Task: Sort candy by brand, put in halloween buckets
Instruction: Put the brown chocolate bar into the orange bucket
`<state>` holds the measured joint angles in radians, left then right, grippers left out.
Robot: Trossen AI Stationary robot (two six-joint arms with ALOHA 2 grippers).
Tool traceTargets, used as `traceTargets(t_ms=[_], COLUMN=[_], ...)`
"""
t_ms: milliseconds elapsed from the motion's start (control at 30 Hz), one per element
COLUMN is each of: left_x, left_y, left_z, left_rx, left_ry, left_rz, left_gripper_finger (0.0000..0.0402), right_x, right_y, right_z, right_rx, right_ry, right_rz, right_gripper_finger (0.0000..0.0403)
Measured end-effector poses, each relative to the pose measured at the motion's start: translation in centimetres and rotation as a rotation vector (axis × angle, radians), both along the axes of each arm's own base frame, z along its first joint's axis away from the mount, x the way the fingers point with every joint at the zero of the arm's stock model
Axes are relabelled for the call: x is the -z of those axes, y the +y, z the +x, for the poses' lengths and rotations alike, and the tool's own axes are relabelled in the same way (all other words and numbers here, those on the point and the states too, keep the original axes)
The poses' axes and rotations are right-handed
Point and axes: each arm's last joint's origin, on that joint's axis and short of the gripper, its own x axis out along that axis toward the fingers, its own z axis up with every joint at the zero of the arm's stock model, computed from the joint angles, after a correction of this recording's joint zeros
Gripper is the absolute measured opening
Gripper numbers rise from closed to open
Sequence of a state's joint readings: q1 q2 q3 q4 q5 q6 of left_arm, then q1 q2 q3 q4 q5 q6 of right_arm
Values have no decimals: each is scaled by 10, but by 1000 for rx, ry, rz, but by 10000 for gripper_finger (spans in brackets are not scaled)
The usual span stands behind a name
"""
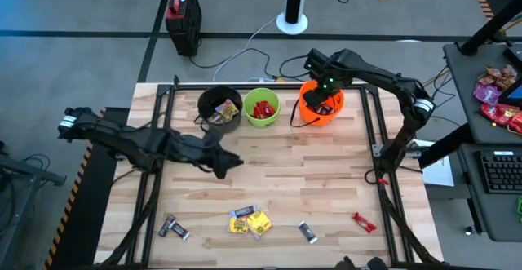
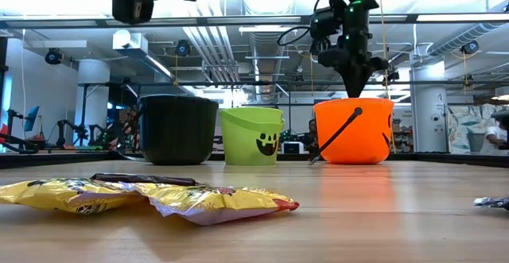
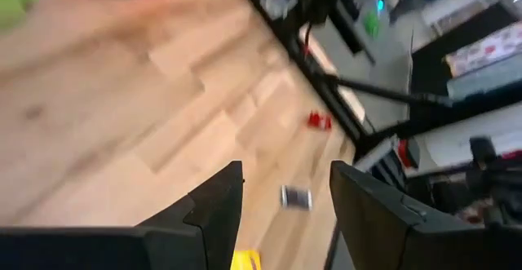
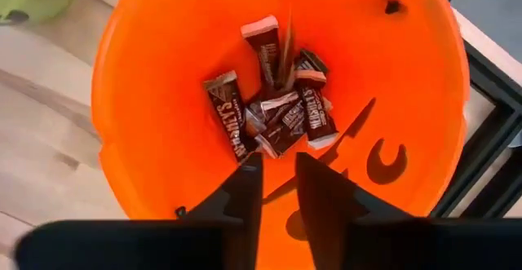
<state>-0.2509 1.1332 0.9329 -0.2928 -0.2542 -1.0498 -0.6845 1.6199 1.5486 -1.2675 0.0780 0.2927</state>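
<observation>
Left gripper [image 1: 231, 164] hangs over mid-table, fingers [image 3: 214, 209] partly open and empty. Ahead of it on the wood lie a silver bar [image 3: 296, 197] and a red bar [image 3: 318, 121]; beside it, at the table's front edge, sit the yellow packets [image 1: 250, 222] and another dark bar [image 1: 174, 227]. Behind it stand the black bucket [image 1: 218, 109] and the green bucket [image 1: 261, 108]. Over to the right gripper [image 4: 276, 184]: poised directly above the orange bucket [image 4: 155, 66], jaws a narrow slit apart, gripping nothing. Straight below it, brown bars [image 4: 273, 103] pile on the bucket's floor.
</observation>
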Motion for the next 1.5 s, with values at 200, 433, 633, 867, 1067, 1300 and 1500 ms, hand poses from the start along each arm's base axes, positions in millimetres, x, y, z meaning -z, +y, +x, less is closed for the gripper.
traceTargets(t_ms=[200,433,633,867,1067,1300,1500], left_x=[26,72,119,149,166,172,179], left_y=[-17,-55,-85,-98,-108,-109,-105], left_z=[18,37,44,58,74,78,72], left_rx=[118,285,368,377,465,447,443], left_ry=[119,278,428,508,542,597,656], left_rz=[-2,54,117,171,281,334,402], left_gripper_finger=[168,168,168,170,193,200,177], right_x=[-14,-41,-56,-56,-51,-48,-47], right_y=[5,20,33,40,43,44,45], right_z=[-5,-16,-18,-12,-8,-7,-6], right_rx=[-23,-36,-64,-93,-111,-119,-121], right_ry=[-41,-135,-208,-209,-202,-192,-191], right_rz=[-42,-115,-167,-162,-154,-145,-145], right_gripper_finger=[149,206,224,231,231,231,231])
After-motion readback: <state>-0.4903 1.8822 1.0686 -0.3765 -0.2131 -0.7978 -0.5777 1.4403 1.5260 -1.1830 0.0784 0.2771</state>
